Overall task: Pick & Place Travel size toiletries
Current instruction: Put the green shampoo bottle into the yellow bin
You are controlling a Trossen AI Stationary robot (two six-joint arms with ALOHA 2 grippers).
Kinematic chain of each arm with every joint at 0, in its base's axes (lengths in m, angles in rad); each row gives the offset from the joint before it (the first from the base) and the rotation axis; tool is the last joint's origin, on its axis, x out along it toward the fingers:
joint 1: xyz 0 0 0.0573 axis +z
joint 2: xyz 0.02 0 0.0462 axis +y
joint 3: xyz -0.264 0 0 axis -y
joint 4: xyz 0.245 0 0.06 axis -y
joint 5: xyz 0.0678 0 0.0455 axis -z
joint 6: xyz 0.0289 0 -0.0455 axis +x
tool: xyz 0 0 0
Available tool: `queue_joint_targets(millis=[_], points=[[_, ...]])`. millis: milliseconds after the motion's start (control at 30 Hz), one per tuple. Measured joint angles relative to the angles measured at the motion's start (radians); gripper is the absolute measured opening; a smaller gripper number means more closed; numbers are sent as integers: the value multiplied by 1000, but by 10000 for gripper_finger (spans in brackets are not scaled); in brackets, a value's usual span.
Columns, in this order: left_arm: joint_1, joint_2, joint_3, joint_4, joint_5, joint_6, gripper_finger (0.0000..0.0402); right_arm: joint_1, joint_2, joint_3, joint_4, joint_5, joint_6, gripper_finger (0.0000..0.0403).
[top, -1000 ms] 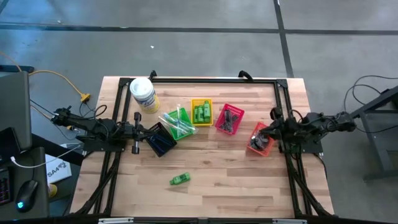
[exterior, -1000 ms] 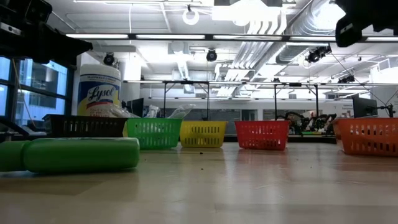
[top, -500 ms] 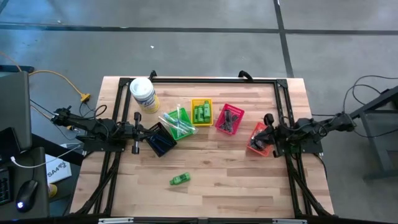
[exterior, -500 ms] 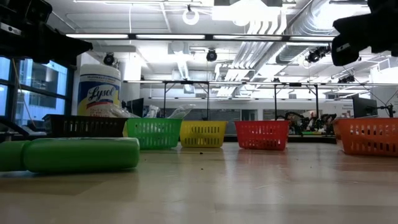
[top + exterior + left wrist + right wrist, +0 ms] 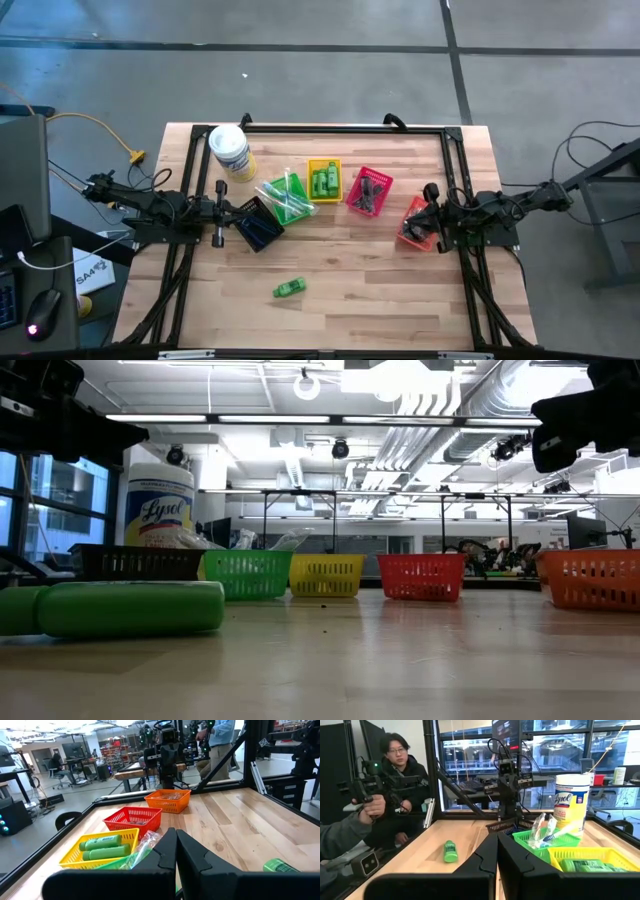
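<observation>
The right claw (image 5: 428,217) has crept inward over the last second and now hangs over the orange basket (image 5: 418,222), fingers pressed together and empty; that reads as a shift toward the table's middle, not yet a reach. The left claw (image 5: 222,211) has not moved; it waits with shut fingers at the black basket (image 5: 258,225). One green bottle (image 5: 289,288) lies loose on the bare wood, well apart from both claws and nearer the left one; it looks like the next thing to fetch. More bottles (image 5: 324,182) already lie in the yellow basket (image 5: 336,164). The red and orange baskets' contents are too small to name, and the low view cuts off both arms.
</observation>
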Motion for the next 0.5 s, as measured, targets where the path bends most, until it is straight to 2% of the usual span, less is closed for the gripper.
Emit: queue_joint_targets(millis=[200,367,500], points=[[0,0,0,0,-1,-3,0,0,0,0,0,4,1,2],[0,12,3,9,-80,-96,0,0,0,-1,0,4,9,2],[0,79,46,-12,-85,-76,0,0,0,-1,5,8,4,2]])
